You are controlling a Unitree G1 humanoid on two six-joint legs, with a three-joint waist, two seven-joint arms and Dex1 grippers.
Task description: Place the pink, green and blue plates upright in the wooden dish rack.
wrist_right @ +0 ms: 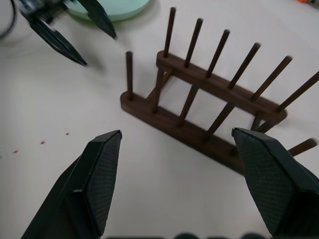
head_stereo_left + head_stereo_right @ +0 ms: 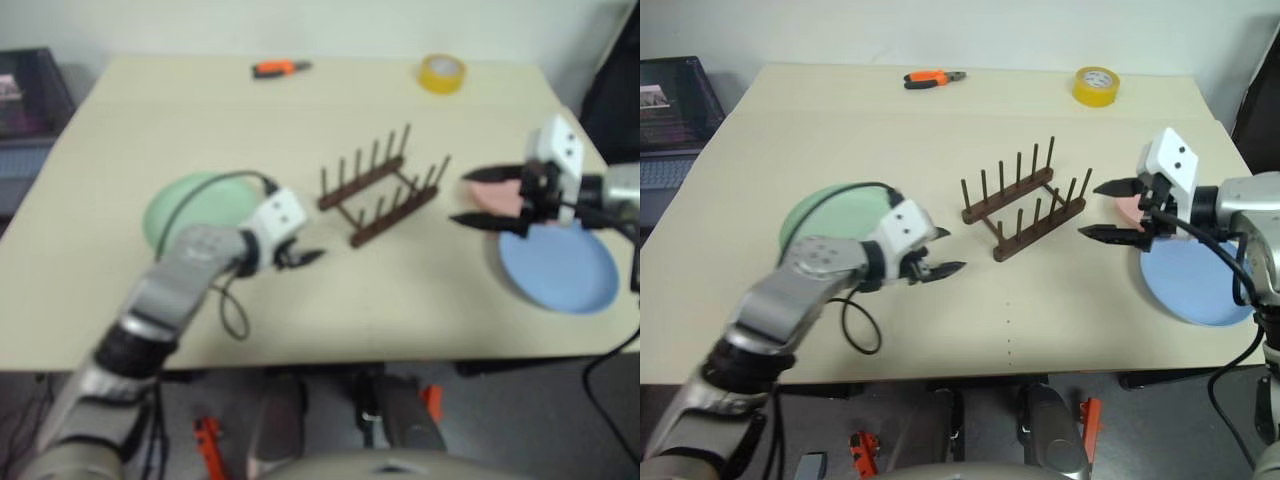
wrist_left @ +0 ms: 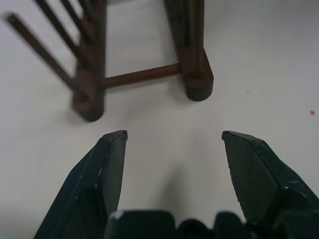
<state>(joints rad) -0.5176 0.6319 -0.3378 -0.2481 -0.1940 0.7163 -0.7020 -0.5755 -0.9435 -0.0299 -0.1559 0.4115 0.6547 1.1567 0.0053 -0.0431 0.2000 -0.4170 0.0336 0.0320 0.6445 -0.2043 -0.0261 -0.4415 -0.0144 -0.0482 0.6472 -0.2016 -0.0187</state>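
Wooden dish rack (image 2: 1024, 201) is lying between my two empty, spread claws, and I am judging the right gripper (image 2: 1116, 211) nearer the pink plate (image 2: 1127, 209) behind it than the left gripper (image 2: 937, 252).

Silver-grey arm shells, white boxy wrist modules, loose black cable loops. left gripper (image 2: 938, 252) and right gripper (image 2: 1106, 210): tapered black fingers, textured pads.
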